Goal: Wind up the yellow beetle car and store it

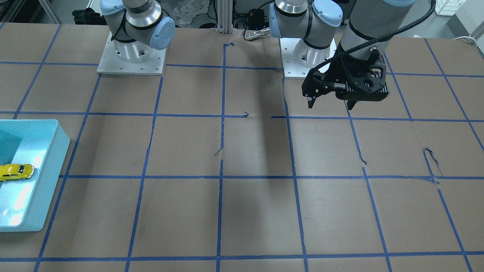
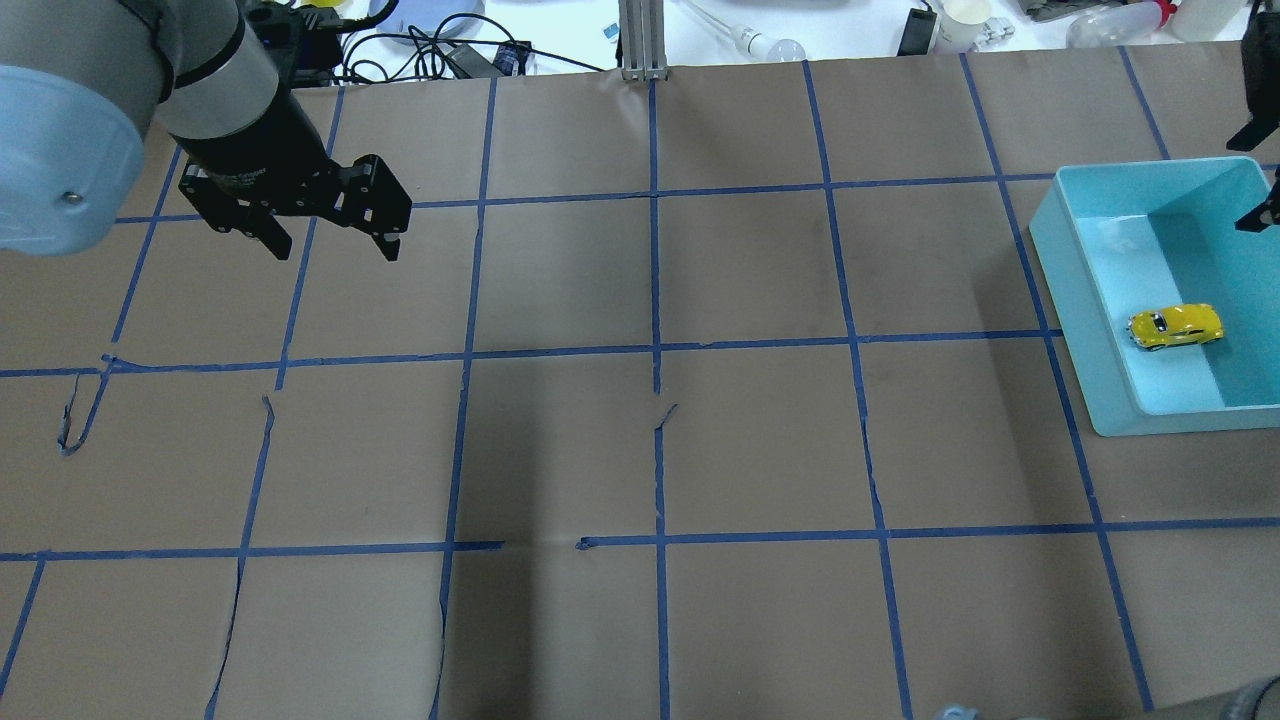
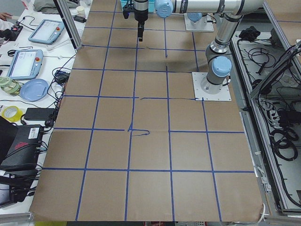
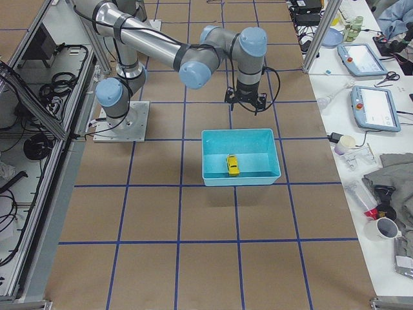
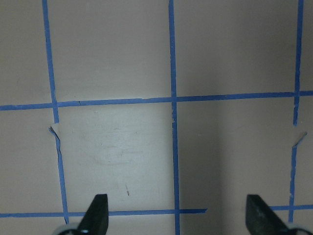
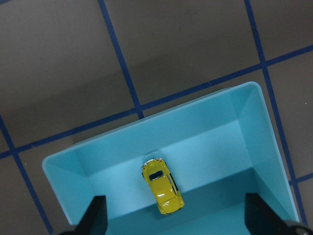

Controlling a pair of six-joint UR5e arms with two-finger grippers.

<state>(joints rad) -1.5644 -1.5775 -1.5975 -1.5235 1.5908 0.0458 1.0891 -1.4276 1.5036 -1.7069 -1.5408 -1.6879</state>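
Observation:
The yellow beetle car (image 6: pixel 162 187) lies on the floor of a light-blue bin (image 6: pixel 195 112). It also shows in the overhead view (image 2: pixel 1177 327), the front view (image 1: pixel 15 172) and the right side view (image 4: pixel 232 165). My right gripper (image 6: pixel 176 218) hangs open and empty above the bin, clear of the car; only its black tips show at the overhead view's right edge (image 2: pixel 1258 180). My left gripper (image 2: pixel 336 250) is open and empty, high over bare table far from the bin. It shows in the front view (image 1: pixel 329 105) and in its own wrist view (image 5: pixel 177 218).
The table is brown paper with a blue tape grid. The bin (image 2: pixel 1070 290) sits at the table's right end (image 1: pixel 56 151). The two arm bases (image 1: pixel 131 56) (image 1: pixel 308 56) stand at the robot's edge. Cables, bottles and tablets lie beyond the far edge (image 2: pixel 450 50).

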